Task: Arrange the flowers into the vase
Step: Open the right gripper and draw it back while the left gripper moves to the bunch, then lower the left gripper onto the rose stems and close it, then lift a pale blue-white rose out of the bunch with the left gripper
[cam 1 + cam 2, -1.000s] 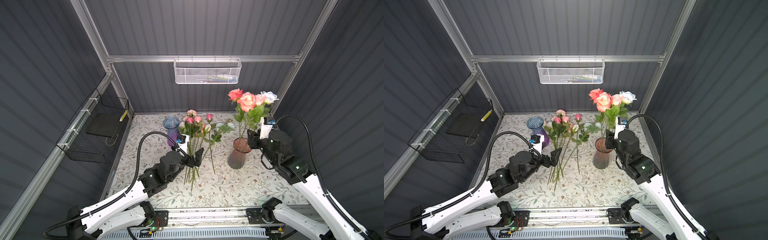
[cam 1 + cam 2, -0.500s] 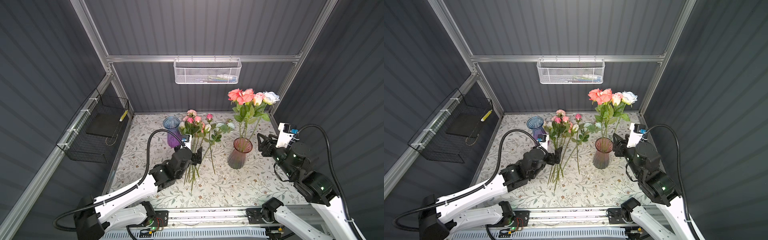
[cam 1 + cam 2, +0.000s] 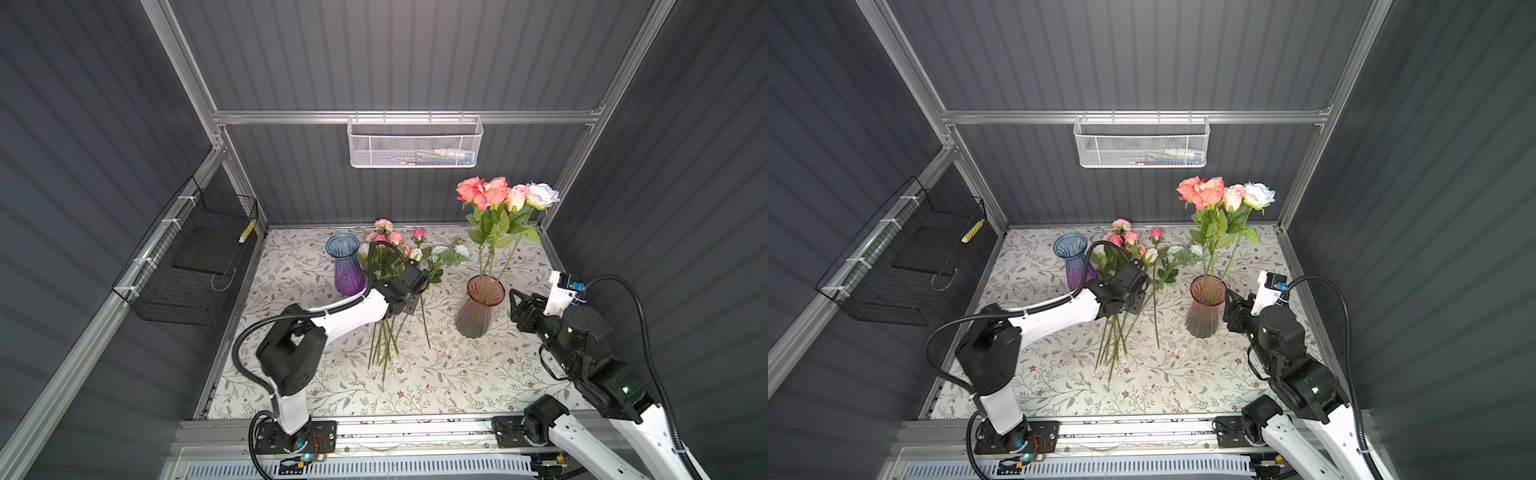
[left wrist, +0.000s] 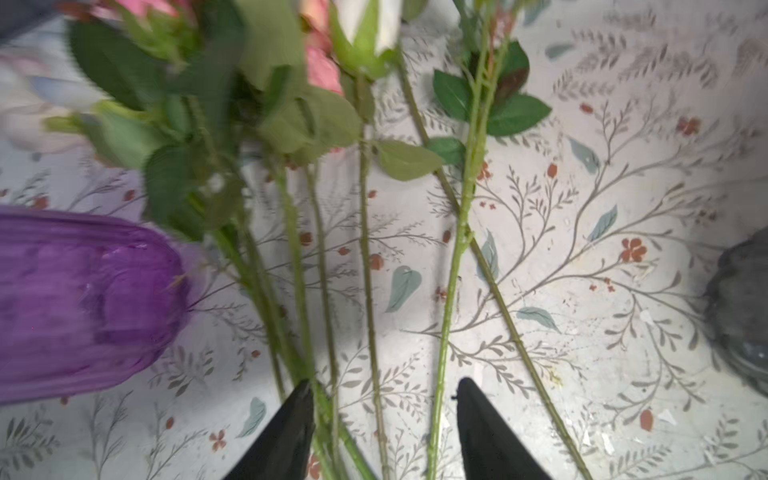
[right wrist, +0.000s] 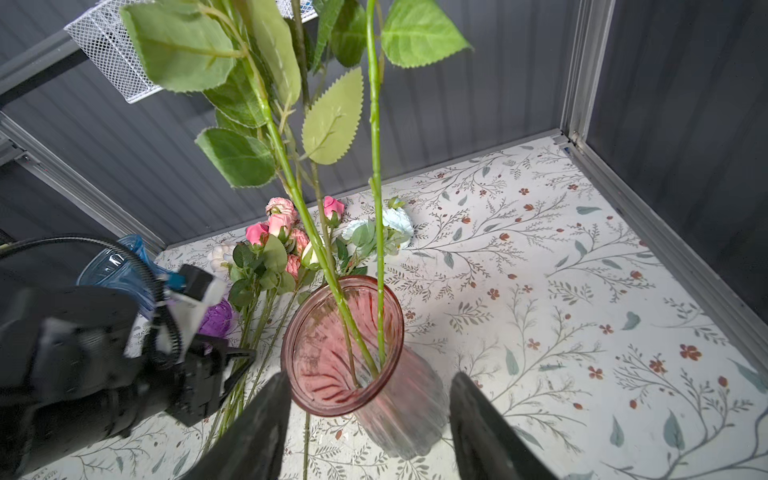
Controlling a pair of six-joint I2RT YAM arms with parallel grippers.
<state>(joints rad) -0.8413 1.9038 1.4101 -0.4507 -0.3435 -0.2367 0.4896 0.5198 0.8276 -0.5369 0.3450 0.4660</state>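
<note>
Several loose flowers [image 3: 392, 245] in pink, white and pale blue lie on the floral table, stems [image 3: 384, 345] toward the front. My left gripper [image 3: 415, 286] is down over those stems, open; in the left wrist view its gripper [image 4: 382, 386] has several green stems [image 4: 368, 291] between the black fingers [image 4: 291, 428]. A pink glass vase [image 3: 478, 316] holds coral, pink and white roses [image 3: 494, 193]. My right gripper [image 3: 515, 307] hangs open just right of this vase, holding nothing. In the right wrist view the gripper [image 5: 368, 380] faces the vase rim [image 5: 291, 345].
An empty blue-to-purple vase [image 3: 347, 270] stands left of the loose flowers, close to my left arm. A white mesh basket [image 3: 415, 143] hangs on the back wall and a black wire basket [image 3: 191, 270] on the left wall. Grey walls close in the table on three sides.
My left gripper pushed forward and down over the loose stems, and its jaws narrowed. My right arm drew back from the roses' stems to the right and sank beside the pink vase.
</note>
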